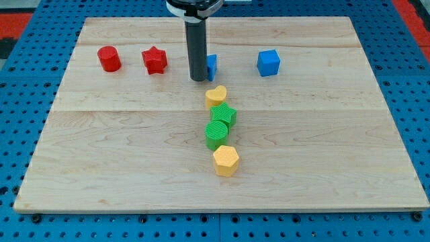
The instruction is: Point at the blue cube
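Table (121, 154): pale wooden board on a blue pegboard base; it carries every block listed below. No containers are on it, no tray, bin or bowl, so nothing is held inside anything.

Rod: dark, straight, coming down from the view's top centre. My tip (198, 79) rests on the table in the upper middle, touching or just beside a partly hidden blue block (211, 66) on its right. There is no hand on this rig, so no open or closed state applies.

Blue cube (269, 62): upper right of centre, standing alone, well apart from my tip to the view's right. I judge it light, rigid plastic that would slide easily on the smooth wood. Pointing needs no hold; a flat side face is where I would bring the tip near.

Centre column, top to bottom, each touching the next:
- yellow heart (216, 96)
- green star (224, 115)
- green cylinder (216, 134)
- yellow hexagon (226, 160)

Upper left:
- red star (154, 60)
- red cylinder (109, 58)

The hidden blue block's shape I cannot make out behind the rod.
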`<state>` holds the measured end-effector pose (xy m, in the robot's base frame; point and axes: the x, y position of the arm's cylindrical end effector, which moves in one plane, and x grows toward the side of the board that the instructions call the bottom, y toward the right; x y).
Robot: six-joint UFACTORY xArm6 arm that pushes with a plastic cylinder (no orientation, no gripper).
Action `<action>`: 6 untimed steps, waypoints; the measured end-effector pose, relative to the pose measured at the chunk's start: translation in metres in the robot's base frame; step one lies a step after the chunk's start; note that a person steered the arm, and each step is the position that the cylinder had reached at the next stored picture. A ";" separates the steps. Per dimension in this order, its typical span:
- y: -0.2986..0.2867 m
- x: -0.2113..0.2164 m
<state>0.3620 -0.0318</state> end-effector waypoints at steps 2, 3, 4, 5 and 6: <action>0.007 -0.016; 0.012 0.006; 0.067 0.010; 0.102 0.008; 0.117 0.002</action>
